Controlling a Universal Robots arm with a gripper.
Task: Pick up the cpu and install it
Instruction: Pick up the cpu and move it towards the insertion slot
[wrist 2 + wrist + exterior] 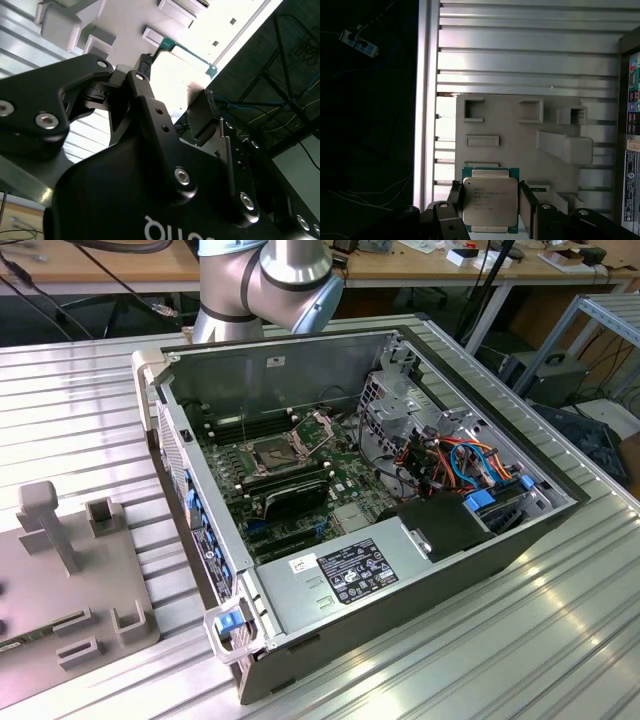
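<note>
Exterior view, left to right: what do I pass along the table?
Grey parts fixture → open socket inside the computer case → orange and blue cables → metal rack beyond the table.

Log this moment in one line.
step: pick cpu | tool: at cpu, grip unclear | cpu: over grey tray, lifted or not unclear | socket: no cpu, in open case

The claw [490, 187] points straight downward.
</note>
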